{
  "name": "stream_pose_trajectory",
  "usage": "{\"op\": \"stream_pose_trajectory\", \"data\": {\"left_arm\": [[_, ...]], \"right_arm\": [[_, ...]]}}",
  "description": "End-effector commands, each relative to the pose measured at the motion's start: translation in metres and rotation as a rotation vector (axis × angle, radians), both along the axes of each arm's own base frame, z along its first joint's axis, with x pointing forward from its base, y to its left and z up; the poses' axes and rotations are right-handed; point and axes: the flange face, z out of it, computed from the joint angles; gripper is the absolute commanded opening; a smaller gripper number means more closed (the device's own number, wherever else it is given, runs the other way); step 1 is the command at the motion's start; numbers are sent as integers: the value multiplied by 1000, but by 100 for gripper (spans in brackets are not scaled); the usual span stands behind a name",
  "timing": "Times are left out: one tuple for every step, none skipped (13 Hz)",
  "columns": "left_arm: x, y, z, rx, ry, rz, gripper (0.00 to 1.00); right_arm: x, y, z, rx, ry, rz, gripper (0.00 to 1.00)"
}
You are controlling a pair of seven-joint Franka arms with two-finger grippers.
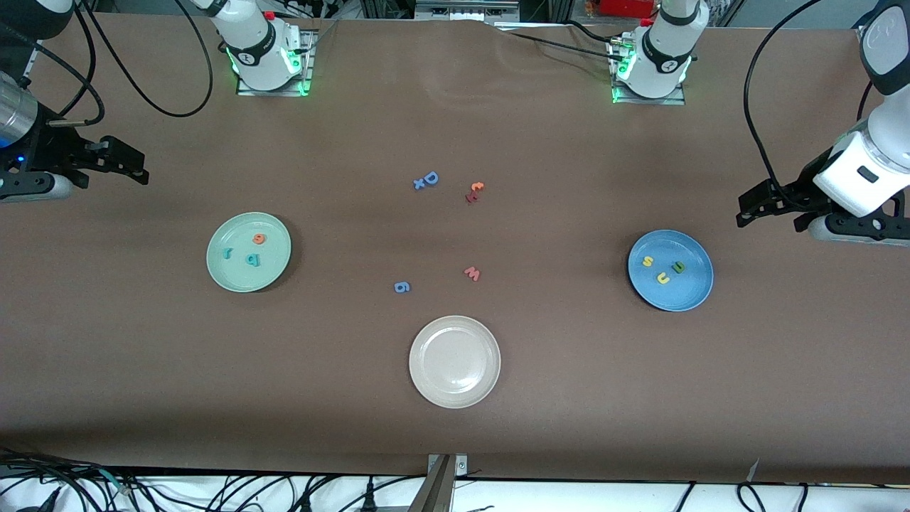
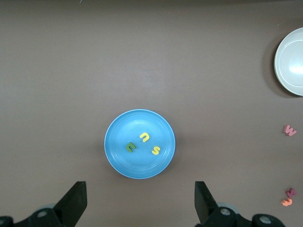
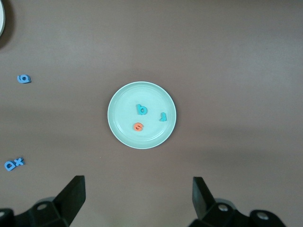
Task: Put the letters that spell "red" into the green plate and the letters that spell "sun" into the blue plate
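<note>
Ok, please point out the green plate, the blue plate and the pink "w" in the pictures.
green plate (image 1: 274, 264), front view, on its bare rim.
blue plate (image 1: 693, 284), front view, on a bare part near its rim.
pink "w" (image 1: 472, 273), front view, on the letter's middle.

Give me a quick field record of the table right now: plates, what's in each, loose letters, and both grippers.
green plate: orange e, teal r, teal d in it
blue plate: yellow s, yellow u/n, dark green u/n in it
white plate: nothing in it
loose letters: blue D, blue x, orange letter, red letter, blue 6, pink w
left gripper: open, holding nothing
right gripper: open, holding nothing
</note>
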Motion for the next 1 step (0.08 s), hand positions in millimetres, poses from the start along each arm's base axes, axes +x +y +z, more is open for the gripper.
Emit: {"op": "stream_pose_trajectory", "data": {"left_arm": [[-6, -3, 24, -15, -26, 5, 100]], "right_arm": [[2, 1, 5, 20, -5, 17, 100]]}}
